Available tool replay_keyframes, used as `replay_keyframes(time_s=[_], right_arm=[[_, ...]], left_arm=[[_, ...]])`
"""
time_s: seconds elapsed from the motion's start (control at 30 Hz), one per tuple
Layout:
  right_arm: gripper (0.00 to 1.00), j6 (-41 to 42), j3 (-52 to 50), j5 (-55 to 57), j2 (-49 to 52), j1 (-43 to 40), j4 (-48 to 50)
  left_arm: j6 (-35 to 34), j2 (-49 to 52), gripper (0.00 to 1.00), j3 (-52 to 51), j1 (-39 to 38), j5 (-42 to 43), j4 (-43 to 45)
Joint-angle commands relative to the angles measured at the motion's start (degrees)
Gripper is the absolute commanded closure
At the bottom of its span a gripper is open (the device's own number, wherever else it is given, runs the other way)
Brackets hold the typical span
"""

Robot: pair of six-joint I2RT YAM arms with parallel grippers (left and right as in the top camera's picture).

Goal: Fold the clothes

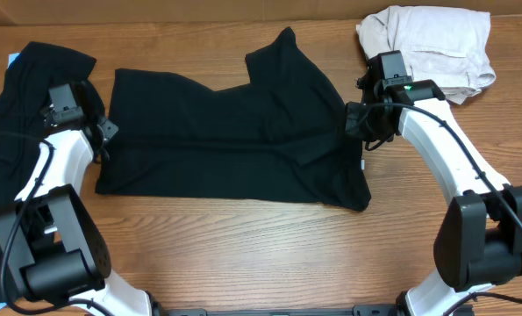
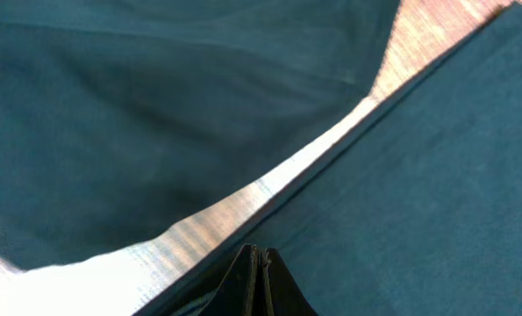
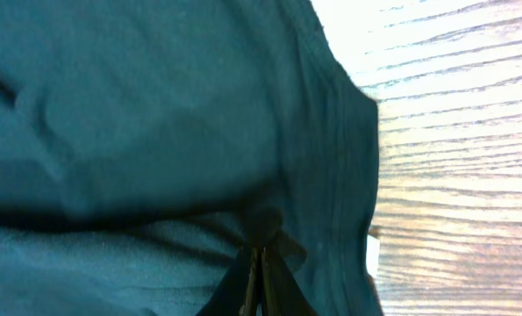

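Observation:
A large black T-shirt (image 1: 234,132) lies spread across the middle of the table, with one flap folded over near its top right. My left gripper (image 1: 103,133) is at its left edge. In the left wrist view the fingers (image 2: 257,253) are shut on the shirt's straight hem (image 2: 331,167). My right gripper (image 1: 359,123) is at the shirt's right edge. In the right wrist view its fingers (image 3: 259,250) are shut on a puckered bit of the fabric (image 3: 155,132). The small white label (image 3: 372,253) shows beside the seam.
Another black garment (image 1: 28,96) lies at the far left, partly under my left arm, and shows in the left wrist view (image 2: 155,114). A crumpled white garment (image 1: 432,44) lies at the back right. Bare wood runs along the table's front (image 1: 243,246).

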Motion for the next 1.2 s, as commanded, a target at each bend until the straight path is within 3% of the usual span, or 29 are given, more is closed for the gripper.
replay_keyframes(time_s=[0.0,0.13,0.17,0.23,0.27,0.3,0.4,0.5,0.67,0.8,1.03,1.17], right_arm=[[0.96,1.55,-0.26,1.84,1.01,-0.63,1.44],[0.96,1.73,-0.26,1.84,2.10,-0.66,2.56],[0.94,1.73,-0.26,1.81,2.34,-0.66,2.86],[0.64,1.66,-0.26,1.86,2.40,-0.66,3.50],[0.42,1.66,-0.26,1.84,2.40,-0.66,3.85],[0.33,1.68,-0.24,1.81,2.40,-0.66,4.13],[0.22,1.70,0.98,1.64,2.38,-0.92,3.02],[0.18,1.66,5.18,0.26,1.77,-1.60,-2.67],[0.17,1.42,13.09,-1.64,-1.31,-1.51,-13.53],[0.16,1.51,13.79,-2.34,-6.32,0.00,-19.10],[0.17,3.02,11.96,-2.75,-9.88,4.59,-26.27],[0.20,4.70,5.95,-2.75,-9.88,8.92,-23.06]], left_arm=[[-0.46,1.75,0.96,-0.02,-1.07,-0.26,2.10],[-0.48,2.10,0.94,-0.02,-2.08,-0.28,3.41],[-0.46,2.10,0.84,-0.02,-2.27,-0.28,3.61],[-0.46,2.10,0.62,-0.02,-2.60,-0.37,4.17],[-0.39,2.10,0.46,0.00,-2.62,-0.50,4.44],[0.28,2.10,0.36,0.00,-2.62,-0.50,4.68],[5.40,1.86,0.15,0.76,-2.51,-0.46,4.02],[12.07,0.22,0.00,3.82,-2.51,-0.46,-1.92],[13.66,-4.04,0.00,12.61,-2.51,-0.02,-19.65],[13.38,-8.02,0.01,18.75,-2.58,3.02,-34.01],[13.38,-13.84,0.00,18.97,-2.60,4.63,-45.53],[13.46,-13.88,0.00,15.69,-2.60,3.23,-46.62]])
